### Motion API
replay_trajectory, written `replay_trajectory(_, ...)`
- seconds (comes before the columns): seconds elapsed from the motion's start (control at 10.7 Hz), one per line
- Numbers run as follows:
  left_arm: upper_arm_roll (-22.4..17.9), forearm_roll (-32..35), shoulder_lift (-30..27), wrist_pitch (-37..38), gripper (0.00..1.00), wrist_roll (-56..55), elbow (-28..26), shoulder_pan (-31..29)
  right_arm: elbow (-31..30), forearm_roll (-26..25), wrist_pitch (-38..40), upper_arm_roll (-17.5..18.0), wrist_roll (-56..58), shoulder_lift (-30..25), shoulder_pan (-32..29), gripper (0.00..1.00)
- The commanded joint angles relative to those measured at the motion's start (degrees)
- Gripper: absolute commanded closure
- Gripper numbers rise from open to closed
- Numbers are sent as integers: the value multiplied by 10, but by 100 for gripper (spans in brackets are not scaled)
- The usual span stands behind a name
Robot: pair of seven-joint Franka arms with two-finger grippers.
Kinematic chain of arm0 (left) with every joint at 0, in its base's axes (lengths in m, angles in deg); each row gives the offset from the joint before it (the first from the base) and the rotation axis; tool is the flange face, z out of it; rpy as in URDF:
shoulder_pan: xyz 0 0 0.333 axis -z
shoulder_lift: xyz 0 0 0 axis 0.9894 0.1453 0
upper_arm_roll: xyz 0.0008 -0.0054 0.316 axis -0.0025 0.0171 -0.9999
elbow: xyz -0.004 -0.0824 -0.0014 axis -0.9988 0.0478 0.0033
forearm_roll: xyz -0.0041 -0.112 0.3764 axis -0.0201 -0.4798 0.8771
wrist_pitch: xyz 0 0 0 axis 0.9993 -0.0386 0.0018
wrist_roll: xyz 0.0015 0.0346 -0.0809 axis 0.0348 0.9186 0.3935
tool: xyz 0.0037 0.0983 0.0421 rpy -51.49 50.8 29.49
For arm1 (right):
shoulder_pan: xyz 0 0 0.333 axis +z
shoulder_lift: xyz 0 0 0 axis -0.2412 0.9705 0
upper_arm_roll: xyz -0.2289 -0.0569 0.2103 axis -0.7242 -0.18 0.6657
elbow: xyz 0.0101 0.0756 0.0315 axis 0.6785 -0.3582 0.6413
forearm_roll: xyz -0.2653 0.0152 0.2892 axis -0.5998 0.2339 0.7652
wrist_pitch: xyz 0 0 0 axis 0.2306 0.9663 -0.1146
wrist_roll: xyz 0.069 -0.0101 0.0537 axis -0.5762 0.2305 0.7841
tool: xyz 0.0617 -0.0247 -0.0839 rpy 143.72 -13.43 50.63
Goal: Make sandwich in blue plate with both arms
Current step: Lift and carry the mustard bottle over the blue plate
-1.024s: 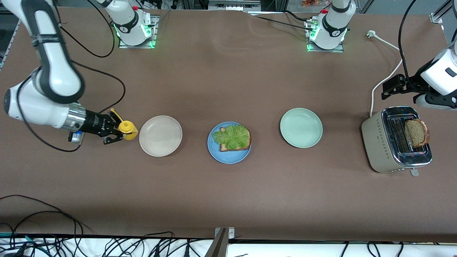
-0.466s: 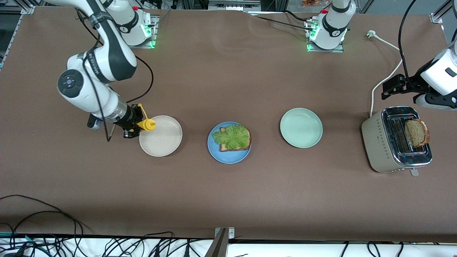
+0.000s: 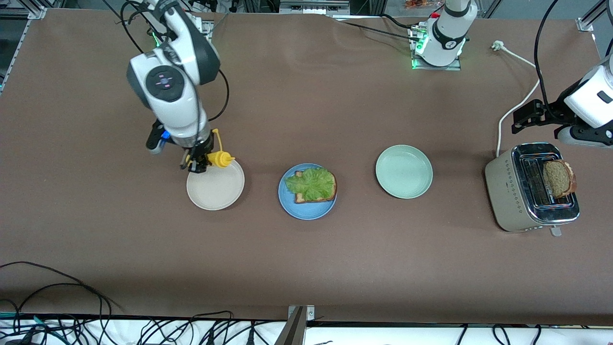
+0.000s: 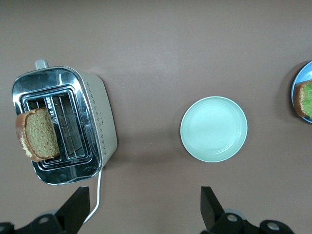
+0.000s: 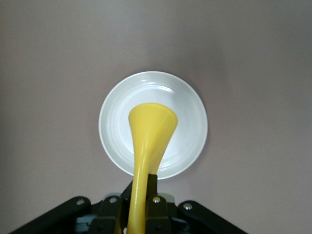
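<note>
Currently the right gripper [image 3: 200, 162] is clamped on a yellow squeeze bottle [image 3: 221, 159], nozzle pointing up, hanging over the beige plate [image 3: 215, 189]; in the right wrist view the bottle [image 5: 148, 136] sits above that plate's middle [image 5: 190, 102]. The blue plate [image 3: 306, 207] lies beside the beige one, toward the left arm's end, well apart from these jaws. On it rests one bread slice [image 3: 330, 190] topped with a lettuce leaf [image 3: 311, 183]. Next along sits the pale green plate [image 3: 403, 171], then the toaster [image 3: 519, 201] with a second bread slice [image 3: 559, 178] standing in a slot. The left gripper [image 4: 141, 209] waits above the table by the toaster, fingers [image 4: 208, 207] spread wide, grasping nothing.
</note>
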Motion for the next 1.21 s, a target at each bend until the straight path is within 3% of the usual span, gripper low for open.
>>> replay_trajectory(0.0, 0, 1, -1, -1, 0, 12, 4, -3, 52, -40, 59, 1, -71, 35, 41, 100)
replay_trajectory(0.28, 0, 1, -1, -1, 0, 12, 4, -3, 109, -85, 65, -1, -99, 95, 68, 100)
replay_trajectory(0.56, 0, 1, -1, -1, 0, 12, 4, -3, 274, -147, 128, -7, -129, 225, 130, 100)
replay_trajectory(0.65, 0, 1, -1, -1, 0, 12, 4, -3, 312, -175, 144, -23, -156, 261, 163, 100)
replay_trajectory(0.93, 0, 1, -1, -1, 0, 12, 4, -3, 367, -182, 153, -115, -198, 309, 285, 100)
replay_trajectory(1.12, 0, 1, -1, -1, 0, 12, 4, -3, 383, -182, 153, -143, -230, 331, 338, 100)
